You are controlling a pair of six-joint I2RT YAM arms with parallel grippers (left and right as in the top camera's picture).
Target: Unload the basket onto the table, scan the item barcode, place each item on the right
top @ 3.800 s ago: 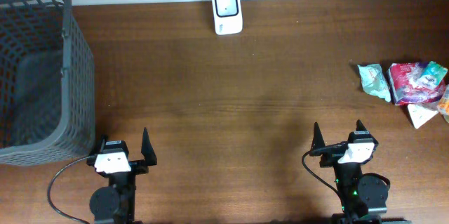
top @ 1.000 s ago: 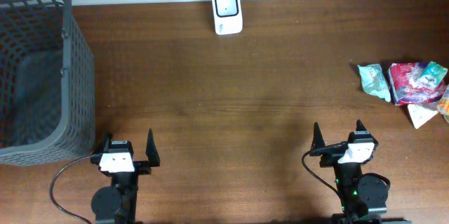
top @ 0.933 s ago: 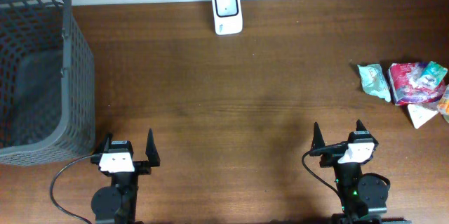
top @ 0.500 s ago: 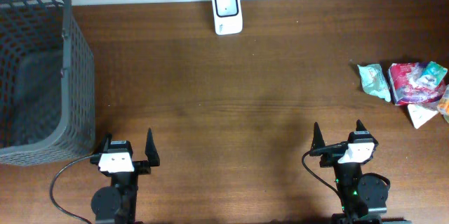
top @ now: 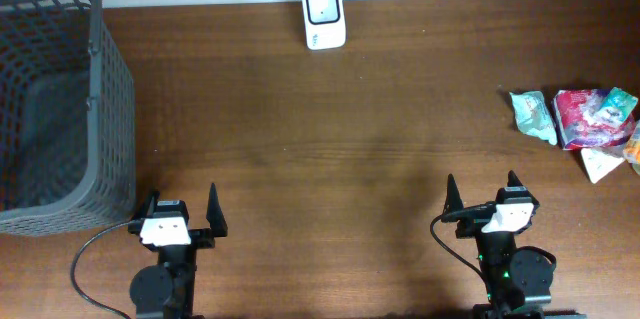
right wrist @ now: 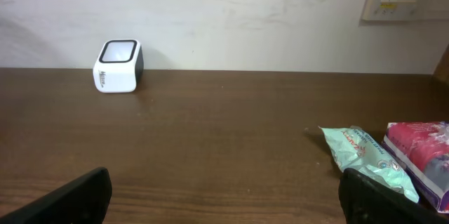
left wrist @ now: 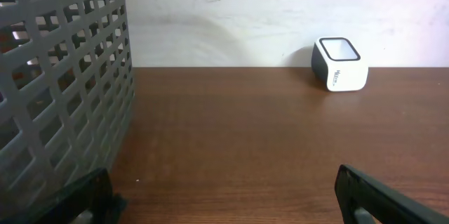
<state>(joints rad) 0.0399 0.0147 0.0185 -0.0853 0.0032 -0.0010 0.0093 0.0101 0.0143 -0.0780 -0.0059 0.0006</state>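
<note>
Both arms sit at the near edge of the table [top: 300, 159], pincers spread wide apart with nothing in them: left gripper [top: 182, 206] by the basket [top: 95, 109], right gripper [top: 481, 195] nearer the goods. The things to scan are the snack packets over at the right edge, well apart from the scanner [top: 324, 16] at the far middle.

I'd send the right arm for the teal packet [top: 533, 116]. It has bare table on its left side, while the pink packet [top: 590, 117] is crowded in just beside it. Pinch it by one edge so the flat faces aren't covered. Honestly can't tell which face has the barcode, the print's too small, so expect to flip it over the scanner's upward window.
</note>
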